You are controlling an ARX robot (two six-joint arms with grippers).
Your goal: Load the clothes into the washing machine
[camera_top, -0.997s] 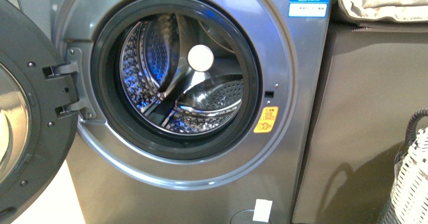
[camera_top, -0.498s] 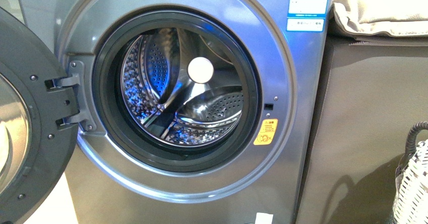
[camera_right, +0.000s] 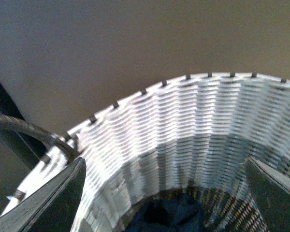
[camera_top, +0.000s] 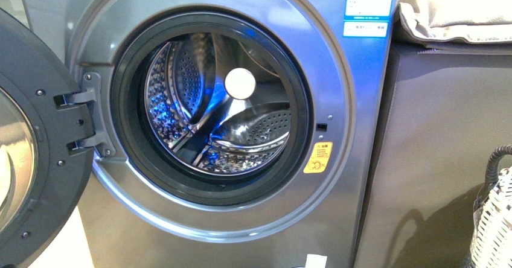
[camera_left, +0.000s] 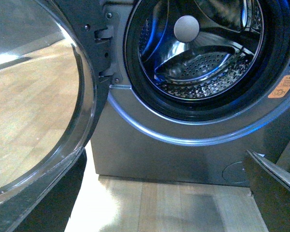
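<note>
The grey washing machine (camera_top: 241,232) fills the front view, its porthole door (camera_top: 30,159) swung open to the left. The shiny perforated drum (camera_top: 241,129) holds no clothes. A yellow-orange sticker (camera_top: 317,157) sits right of the mouth. The machine also shows in the left wrist view (camera_left: 159,154), where my left gripper (camera_left: 169,203) is open and empty, low over the wooden floor in front of it. My right gripper (camera_right: 166,193) is open above the white woven basket (camera_right: 183,125). Dark navy clothes (camera_right: 169,215) lie at the basket's bottom, below the jaws.
A grey-brown cabinet (camera_top: 441,159) stands right of the machine with a beige folded cloth (camera_top: 459,8) on top. The basket's rim and dark handle (camera_top: 496,159) show at the front view's right edge. The open door (camera_left: 38,96) stands close beside the left gripper.
The front view shifted a little between one second and half a second ago, so the machine sits lower in frame. Since then nothing has visibly moved.
</note>
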